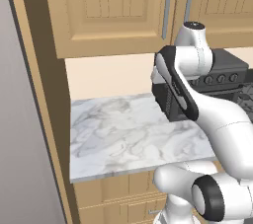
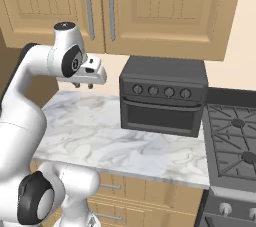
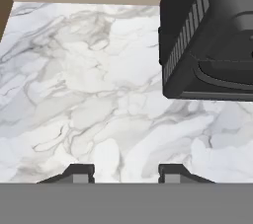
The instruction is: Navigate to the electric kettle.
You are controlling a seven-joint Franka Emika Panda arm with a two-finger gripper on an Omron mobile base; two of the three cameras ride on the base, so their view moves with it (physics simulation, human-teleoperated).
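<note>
My gripper (image 2: 84,86) hangs at the left centre of the right base view, above the marble counter (image 2: 95,131), its fingers (image 3: 79,172) spread apart and holding nothing. A dark toaster oven (image 2: 163,96) sits mid-frame, a stove (image 2: 235,143) at the right edge, and wooden cabinets (image 2: 160,6) across the top.

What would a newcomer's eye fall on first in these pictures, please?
Probably the dark toaster oven with four knobs, standing on the marble counter under the wooden cabinets, beside the stove. Next, the gripper, open, hanging over the bare marble left of the oven.
</note>
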